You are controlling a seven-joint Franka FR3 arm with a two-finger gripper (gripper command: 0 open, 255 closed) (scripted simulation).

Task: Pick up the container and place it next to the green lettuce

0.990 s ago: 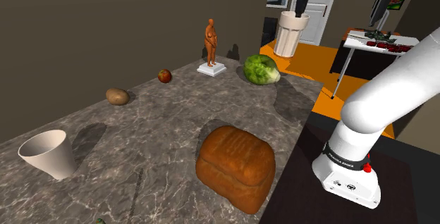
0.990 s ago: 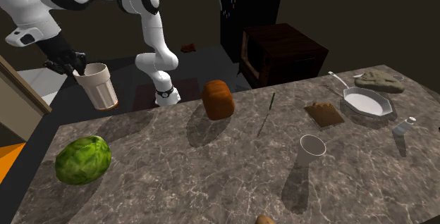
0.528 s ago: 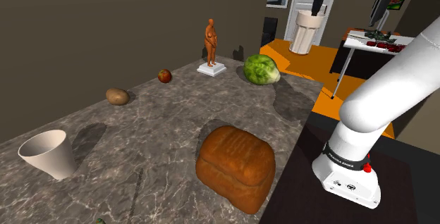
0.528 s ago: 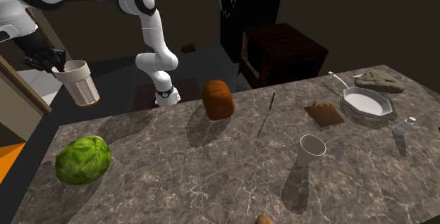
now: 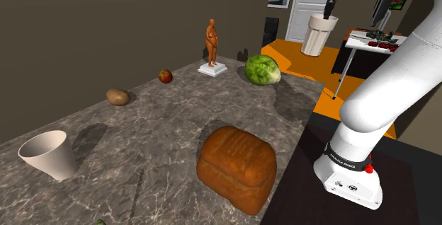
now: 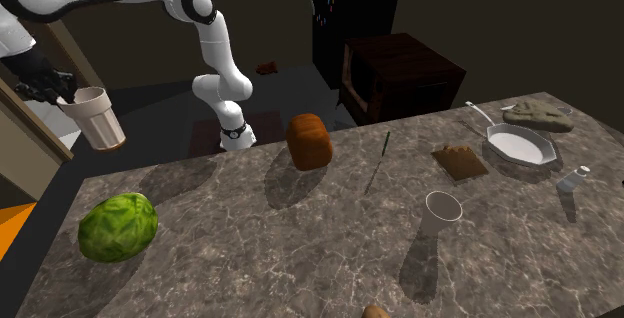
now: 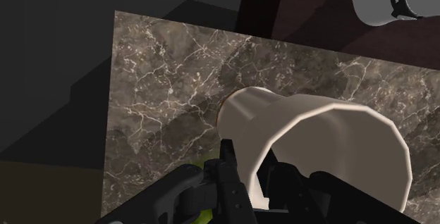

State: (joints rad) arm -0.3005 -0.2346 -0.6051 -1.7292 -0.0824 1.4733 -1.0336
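Countertop (image 5: 170,110): dark marble, lettuce (image 5: 263,68) near edge | floor (image 5: 285,52): orange | container (image 5: 316,36): in gripper (image 5: 329,11)

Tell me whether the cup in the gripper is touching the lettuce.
Apart. The second exterior view shows the cup hanging in the gripper, with clear space between it and the lettuce on the counter.

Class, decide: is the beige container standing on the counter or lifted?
Lifted: the pincer grips its rim, holding the container in the air, clear of the counter.
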